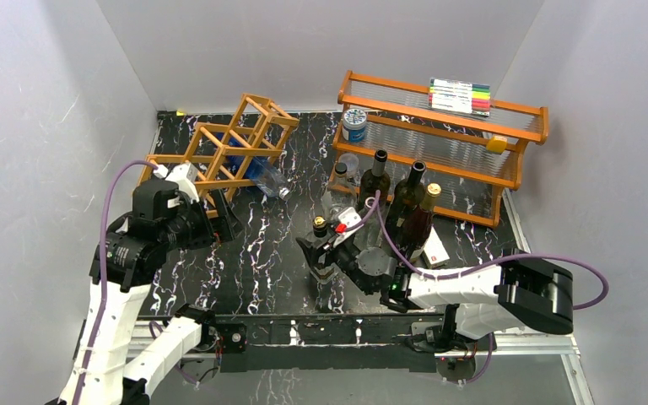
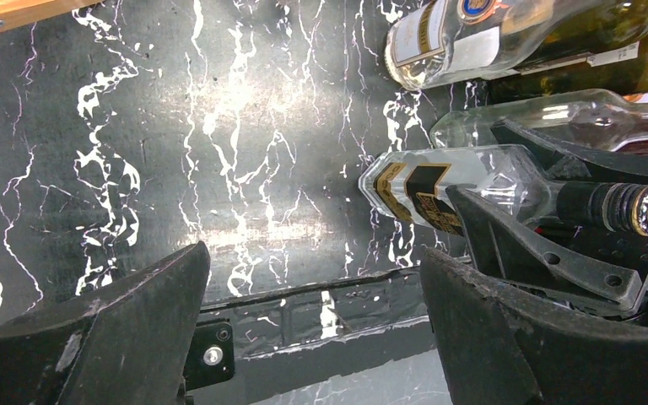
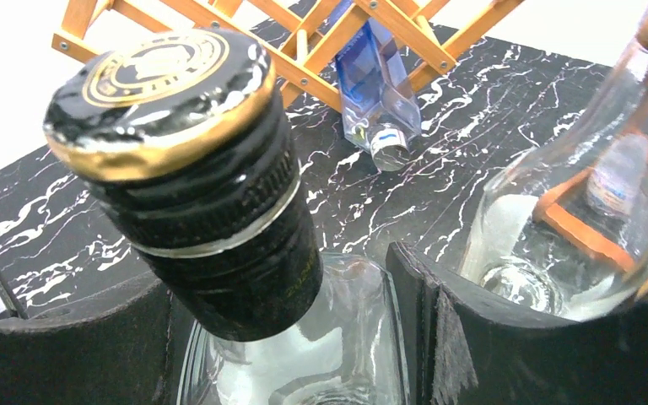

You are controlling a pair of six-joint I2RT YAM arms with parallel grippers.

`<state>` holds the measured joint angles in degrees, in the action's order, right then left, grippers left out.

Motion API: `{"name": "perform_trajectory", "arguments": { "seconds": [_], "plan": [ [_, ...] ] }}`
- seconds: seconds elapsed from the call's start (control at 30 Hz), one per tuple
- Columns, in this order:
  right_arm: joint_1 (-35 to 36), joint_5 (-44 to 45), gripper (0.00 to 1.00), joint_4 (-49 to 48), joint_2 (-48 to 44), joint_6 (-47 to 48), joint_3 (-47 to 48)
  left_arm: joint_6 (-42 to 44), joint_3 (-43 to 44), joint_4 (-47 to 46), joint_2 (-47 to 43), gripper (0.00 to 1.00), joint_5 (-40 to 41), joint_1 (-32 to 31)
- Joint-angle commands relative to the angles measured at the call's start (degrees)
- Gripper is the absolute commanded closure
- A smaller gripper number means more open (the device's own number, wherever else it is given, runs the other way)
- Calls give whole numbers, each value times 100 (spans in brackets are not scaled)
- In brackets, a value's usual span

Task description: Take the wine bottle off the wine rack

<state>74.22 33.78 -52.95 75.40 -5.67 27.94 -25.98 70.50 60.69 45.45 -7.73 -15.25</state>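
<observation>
So, wine rack [image 1: 219,152]: an orange-brown lattice of thin sticks, it stood tipped at the far left of the black, white-veined bench [image 1: 261,270]
Blue bottle [image 1: 261,175]: lay in a low cell of the wine rack, its capped neck poking out toward the middle of the bench
Left pincer [image 2: 316,333]: was spread wide with nothing between its fingers, over bare bench just in front of the wine rack
Right pincer [image 3: 278,354]: was pinching a clear bottle [image 3: 219,211] just below the neck, one finger on each side of the glass
Clear bottle: had a black and gold cap and a black and gold label; it was held upright near the middle of the bench, well apart from the wine rack; whether its base touched the bench could not be told
Glass bottle [image 3: 557,211]: a second clear one, it stood just beside the right pincer's outer finger
Dark bottles [image 1: 407,190]: three stood upright close together, between the right pincer and the shelf
Shelf [image 1: 439,169]: orange, two tiers with clear slats, at the far right of the bench
Markers [image 1: 460,97]: a pack of them lay on the shelf's top tier
Blue tin [image 1: 354,125]: sat at the shelf's left end
</observation>
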Motion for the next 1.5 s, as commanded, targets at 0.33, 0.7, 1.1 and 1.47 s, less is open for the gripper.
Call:
{"name": "perform_trajectory", "arguments": {
  "seconds": [0.33, 0.7, 1.1, 1.47],
  "plan": [
    [-48, 531, 36, 537, -596, 280, -272, -144, -110, -78, -216, 5, -151, -22],
    [-47, -597, 2, 2050, -1368, 632, 276, -232, -250, -166, -300, 5, -273, -21],
    [-47, -826, 2, 3463, -2046, 1228, 1055, -188, -527, -324, -247, 5, -358, -19],
    [-47, -1098, 2, 4075, -2115, 2022, 2221, -91, -730, -1189, 697, 5, -496, -20]
  ]
}}
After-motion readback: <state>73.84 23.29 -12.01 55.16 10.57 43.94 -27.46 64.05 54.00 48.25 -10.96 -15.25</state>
